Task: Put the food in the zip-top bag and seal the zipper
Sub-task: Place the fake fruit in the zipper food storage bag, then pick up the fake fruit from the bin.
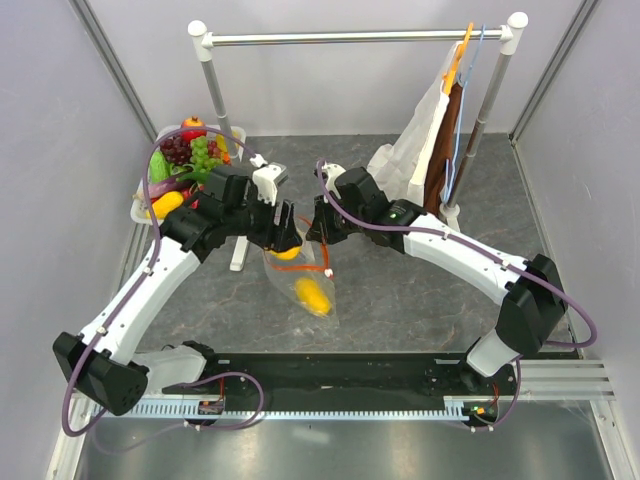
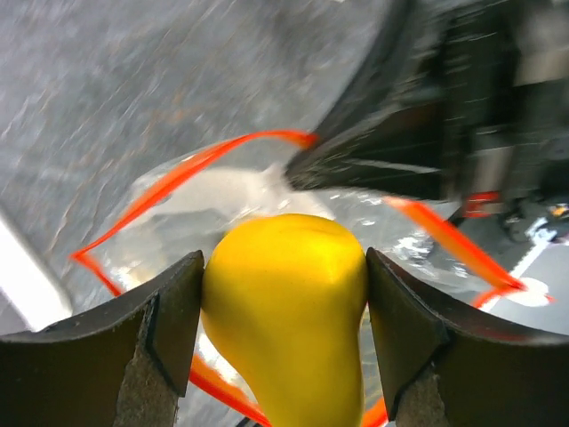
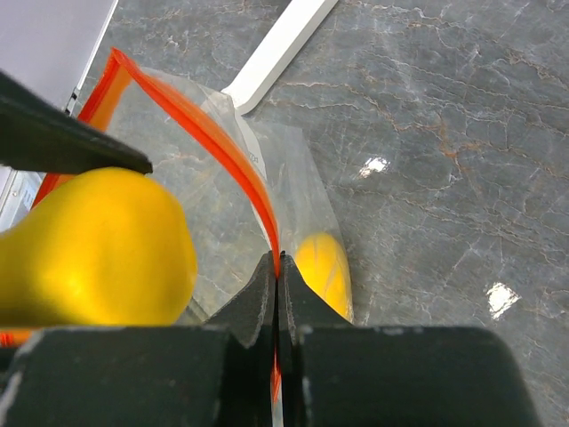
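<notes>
The clear zip-top bag (image 1: 300, 275) hangs open at mid table, its orange-red zipper (image 3: 209, 133) spread into a loop. My left gripper (image 2: 284, 302) is opening around a yellow mango (image 2: 289, 311) over the bag's mouth; it shows as a yellow patch in the top view (image 1: 287, 253). My right gripper (image 3: 277, 267) is shut on the zipper edge and holds that side of the mouth up. A second yellow fruit (image 1: 313, 295) lies inside the bag near its bottom and shows in the right wrist view (image 3: 324, 267). More food (image 1: 195, 150) sits at the back left.
A white basket (image 1: 142, 207) at the back left holds grapes, a red apple and green and yellow pieces. A clothes rack (image 1: 350, 38) spans the back, with white cloth on hangers (image 1: 420, 135) at its right post. A white rack foot (image 3: 280, 49) lies beside the bag.
</notes>
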`<action>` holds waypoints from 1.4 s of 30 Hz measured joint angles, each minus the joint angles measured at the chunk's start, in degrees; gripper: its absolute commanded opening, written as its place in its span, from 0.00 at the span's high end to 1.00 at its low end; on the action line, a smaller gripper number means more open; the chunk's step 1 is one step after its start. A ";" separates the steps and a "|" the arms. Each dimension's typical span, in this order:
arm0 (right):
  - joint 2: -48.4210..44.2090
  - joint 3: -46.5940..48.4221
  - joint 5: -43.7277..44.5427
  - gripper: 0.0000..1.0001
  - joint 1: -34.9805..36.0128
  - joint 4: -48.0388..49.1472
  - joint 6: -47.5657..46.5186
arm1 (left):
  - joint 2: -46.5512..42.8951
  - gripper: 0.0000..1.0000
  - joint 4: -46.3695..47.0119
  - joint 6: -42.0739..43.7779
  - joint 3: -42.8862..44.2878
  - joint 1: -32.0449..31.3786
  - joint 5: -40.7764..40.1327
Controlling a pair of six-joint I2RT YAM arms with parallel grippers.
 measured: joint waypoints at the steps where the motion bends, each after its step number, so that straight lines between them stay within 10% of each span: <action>1: 0.00 0.00 0.13 1.00 0.04 -0.02 -0.04 | 0.35 0.08 -0.90 0.26 0.00 -0.02 -1.18; 11: -0.31 0.00 0.20 1.00 0.37 -0.07 -0.37 | -1.03 0.01 -5.27 1.73 6.78 3.76 -5.07; 24: -0.44 0.00 0.44 1.00 0.46 -0.07 -0.87 | 6.69 0.08 9.03 0.63 15.69 46.82 6.49; 42: -0.79 -0.72 0.44 1.00 0.46 -0.09 -0.87 | 48.24 0.16 14.40 0.46 36.79 41.66 0.90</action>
